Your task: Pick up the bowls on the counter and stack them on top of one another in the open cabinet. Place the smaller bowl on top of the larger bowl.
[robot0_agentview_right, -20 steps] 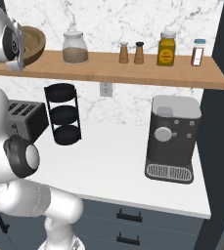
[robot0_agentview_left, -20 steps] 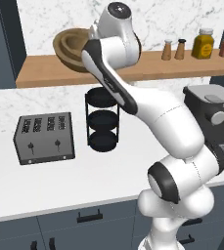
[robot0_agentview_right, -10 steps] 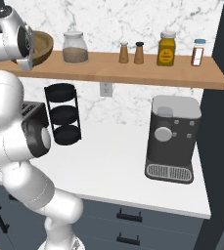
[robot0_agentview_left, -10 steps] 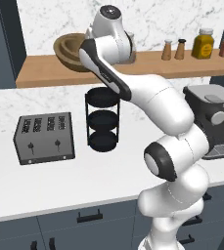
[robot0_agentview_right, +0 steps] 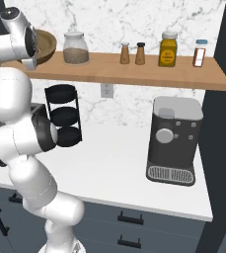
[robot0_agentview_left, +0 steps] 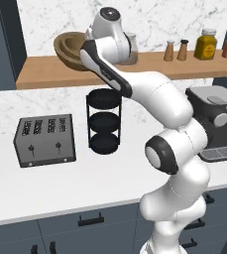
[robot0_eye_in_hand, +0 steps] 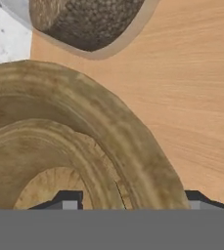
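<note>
The hand [robot0_eye_in_hand: 128, 202] barely shows: in the hand view only the tops of two dark fingertips [robot0_eye_in_hand: 67, 199] rise at the bottom edge, one over the inner bowl and one out past the big bowl's rim, with wood between them. Whether they press on anything cannot be told. In both base views the arm's white wrist covers the hand and part of the bowls.

The larger bowl [robot0_agentview_left: 69, 48] sits on the open shelf [robot0_agentview_left: 30, 74] at its left end, touching the board. It is wide, deep and round, brown wood with coarse streaked grain and a thick rim. From the right base view only a slice of it [robot0_agentview_right: 44, 45] peeks out beside the wrist. The smaller bowl [robot0_eye_in_hand: 45, 161] lies inside it in the hand view, a second paler ring of grained wood nested within the bigger rim [robot0_eye_in_hand: 118, 127]; its lower part is cut off by the frame.

Just beside the bowls stands a glass jar [robot0_agentview_right: 76, 48] of brown grains, its base [robot0_eye_in_hand: 91, 24] clipped at the top of the hand view.

Below, on the white desk [robot0_agentview_left: 85, 183], stand a grey toaster [robot0_agentview_left: 44, 140] and a black three-tier stand [robot0_agentview_left: 104, 121].
</note>
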### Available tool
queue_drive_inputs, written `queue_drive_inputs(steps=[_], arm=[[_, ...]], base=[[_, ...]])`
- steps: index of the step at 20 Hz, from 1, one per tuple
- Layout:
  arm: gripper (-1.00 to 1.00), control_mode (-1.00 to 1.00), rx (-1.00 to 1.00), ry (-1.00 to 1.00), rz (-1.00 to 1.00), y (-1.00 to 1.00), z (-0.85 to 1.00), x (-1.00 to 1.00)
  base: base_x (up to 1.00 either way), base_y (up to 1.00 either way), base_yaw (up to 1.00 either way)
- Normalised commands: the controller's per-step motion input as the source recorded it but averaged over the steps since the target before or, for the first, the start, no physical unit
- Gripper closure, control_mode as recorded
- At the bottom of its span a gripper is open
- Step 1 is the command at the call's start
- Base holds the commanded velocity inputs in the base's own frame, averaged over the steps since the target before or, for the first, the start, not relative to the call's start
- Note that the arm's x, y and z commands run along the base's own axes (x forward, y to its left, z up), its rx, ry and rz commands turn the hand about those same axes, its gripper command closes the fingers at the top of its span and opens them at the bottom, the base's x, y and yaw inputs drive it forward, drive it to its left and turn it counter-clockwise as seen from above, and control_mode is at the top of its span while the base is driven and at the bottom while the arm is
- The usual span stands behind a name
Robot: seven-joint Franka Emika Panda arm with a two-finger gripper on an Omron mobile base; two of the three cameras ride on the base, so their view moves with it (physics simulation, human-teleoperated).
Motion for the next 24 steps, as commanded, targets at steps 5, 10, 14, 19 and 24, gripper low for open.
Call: queue_drive_inputs(steps=[5, 10, 14, 19, 24], arm=[[-1.00, -1.00, 0.00, -0.07, 0.00, 0.09, 0.00, 0.16], [-1.00, -1.00, 0.00, -0.17, 0.00, 0.00, 0.12, 0.00], [-1.00, -1.00, 0.06, -0.16, 0.00, -0.05, 0.00, -0.21], [-1.00, -1.00, 0.06, -0.21, 0.00, -0.33, -0.02, -0.79], [-1.00, -1.00, 0.10, -0.15, 0.00, -0.48, 0.00, -1.00]], base=[[0.00, 0.00, 0.00], [0.00, 0.00, 0.00], [0.00, 0.00, 0.00], [0.00, 0.00, 0.00], [0.00, 0.00, 0.00]])
